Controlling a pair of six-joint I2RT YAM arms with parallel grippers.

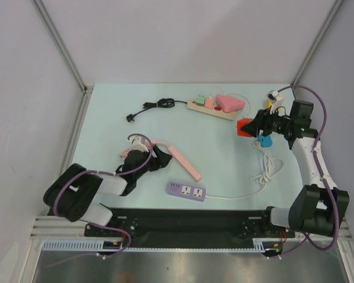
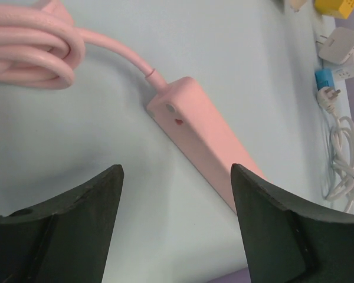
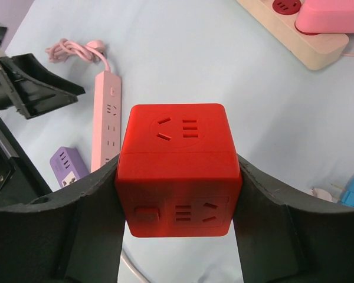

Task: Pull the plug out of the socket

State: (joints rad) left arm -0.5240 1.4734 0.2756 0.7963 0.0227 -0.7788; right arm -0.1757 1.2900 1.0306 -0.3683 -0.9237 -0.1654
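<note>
Fingers of the right pincer are clamping a red cube socket from both sides, holding it clear of the bench at the far right. The cube's upper and front faces are showing their slots, and nothing is sitting in them. A blue plug is lying on the bench just beside the right pincer, apart from the cube. From a white plug beside that one a white cord is looping down the right side toward a purple power strip, which is lying near the front edge between the two arms.

The left pincer is hanging with its fingers spread wide and nothing between them. It is hovering low over the near end of a pink power strip, which is lying flat and running diagonally across the middle of the bench. The strip's pink cord is lying coiled just beyond the left pincer.

Farther back, a beige power strip is lying near the rear edge with a pink block sitting on its right end. A black cord is trailing off to its left, ending in a plug that is resting loose on the bench.
</note>
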